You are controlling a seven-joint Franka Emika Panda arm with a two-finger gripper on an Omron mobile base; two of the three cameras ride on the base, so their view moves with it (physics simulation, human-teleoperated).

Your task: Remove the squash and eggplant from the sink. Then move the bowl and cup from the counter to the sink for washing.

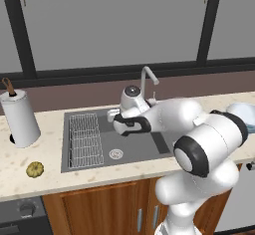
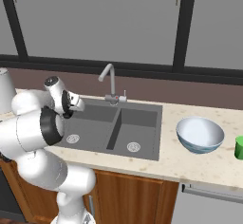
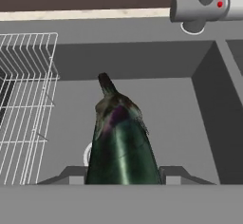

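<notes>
From the left base view, the squash sits on the counter just off the sink's front left corner, out of the basin as the job wants, while the arm reaches over the left basin beside the wire rack. The right base view has the bowl and the green cup waiting on the counter past the sink's right edge, not yet due for washing. In the hand view, the gripper is clamped on the eggplant, which juts straight out between the fingertips with its stem pointing at the basin's back wall, apparently held clear of the floor for carrying out.
</notes>
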